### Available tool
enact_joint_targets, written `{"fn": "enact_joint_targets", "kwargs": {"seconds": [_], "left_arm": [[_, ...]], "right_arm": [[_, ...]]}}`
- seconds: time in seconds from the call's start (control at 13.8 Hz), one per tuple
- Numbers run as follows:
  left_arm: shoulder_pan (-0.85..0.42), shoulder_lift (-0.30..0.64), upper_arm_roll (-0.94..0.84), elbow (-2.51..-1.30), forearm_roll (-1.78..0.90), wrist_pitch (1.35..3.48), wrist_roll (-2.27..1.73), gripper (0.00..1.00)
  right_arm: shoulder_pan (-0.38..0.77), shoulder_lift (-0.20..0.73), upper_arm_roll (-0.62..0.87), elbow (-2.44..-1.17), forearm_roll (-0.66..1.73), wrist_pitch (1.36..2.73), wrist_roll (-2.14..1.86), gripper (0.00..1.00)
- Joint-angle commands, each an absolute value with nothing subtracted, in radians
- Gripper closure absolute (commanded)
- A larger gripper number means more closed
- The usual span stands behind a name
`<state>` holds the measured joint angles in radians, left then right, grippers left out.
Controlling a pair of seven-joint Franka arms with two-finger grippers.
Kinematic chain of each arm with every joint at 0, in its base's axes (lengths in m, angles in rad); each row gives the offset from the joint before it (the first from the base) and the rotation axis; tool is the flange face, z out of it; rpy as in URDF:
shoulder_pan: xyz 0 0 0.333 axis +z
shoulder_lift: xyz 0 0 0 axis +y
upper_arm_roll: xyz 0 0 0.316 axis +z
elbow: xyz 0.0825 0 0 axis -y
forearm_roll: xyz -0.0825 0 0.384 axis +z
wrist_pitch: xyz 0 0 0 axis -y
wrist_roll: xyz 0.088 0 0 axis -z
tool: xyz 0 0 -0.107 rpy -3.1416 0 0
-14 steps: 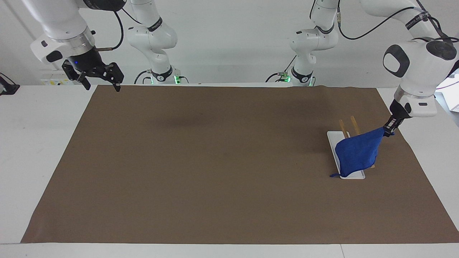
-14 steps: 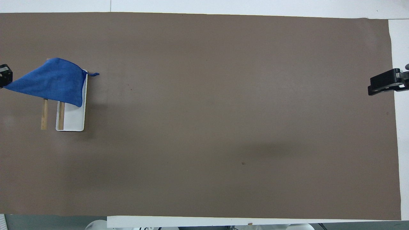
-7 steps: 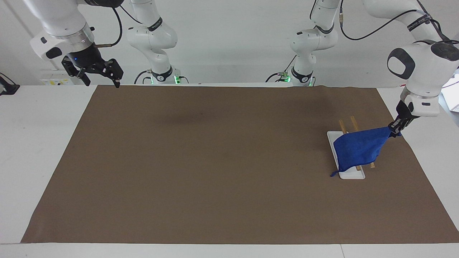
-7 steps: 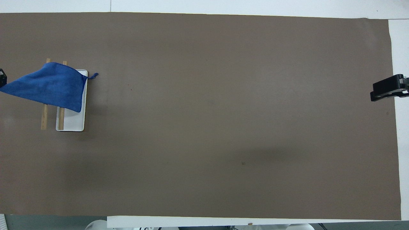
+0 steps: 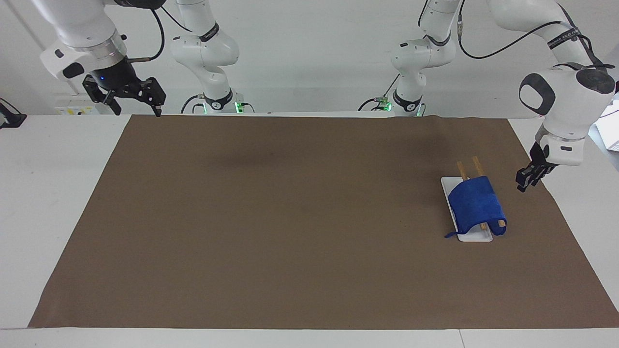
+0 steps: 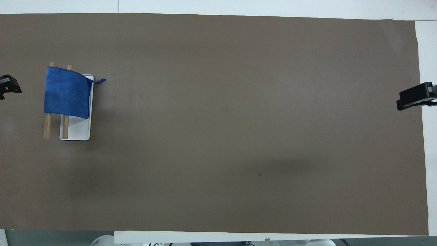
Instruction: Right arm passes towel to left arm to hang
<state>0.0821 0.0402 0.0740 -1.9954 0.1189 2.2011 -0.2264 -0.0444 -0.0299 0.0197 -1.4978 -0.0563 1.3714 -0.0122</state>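
Towel (image 5: pixel 476 205) is lying draped over the rack's 2 wooden bars (image 6: pixel 47 126), running 12-to-6, while the empty left claw (image 5: pixel 527 180) is hanging at its 9 o'clock, part-open.

The towel (image 5: pixel 476 205) hides the middle of both wooden rails (image 5: pixel 463 170); the overhead view's edges cut off both arms.

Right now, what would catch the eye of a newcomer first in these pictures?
The blue towel draped over the rack's two wooden bars, at the left arm's end of the brown mat. Beside it hangs the left gripper, apart from the towel. The right gripper waits, open, over the opposite corner.
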Motion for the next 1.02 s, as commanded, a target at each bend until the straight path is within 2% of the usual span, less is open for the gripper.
{"fn": "enact_joint_targets", "kwargs": {"seconds": [0.0,0.29,0.51,0.58,0.95], "left_arm": [[0.089,0.012,0.061,-1.941,0.121,2.099,-0.215,0.00],[0.040,0.046,0.055,-1.639,0.071,1.676,-0.106,0.00],[0.020,0.153,0.046,-1.407,-0.008,1.433,0.015,0.00],[0.002,0.175,0.028,-1.372,-0.002,1.410,0.056,0.00],[-0.061,0.178,0.018,-1.367,0.009,1.424,0.069,0.00]], "right_arm": [[-0.041,-0.058,0.017,-1.534,-0.069,1.370,-0.041,0.00],[-0.063,-0.060,0.011,-1.535,-0.060,1.359,-0.087,0.00],[-0.069,-0.060,0.011,-1.536,-0.055,1.358,-0.091,0.00],[-0.072,-0.060,0.011,-1.536,-0.055,1.353,-0.089,0.00],[-0.058,-0.060,0.015,-1.536,-0.055,1.353,-0.084,0.00]]}}
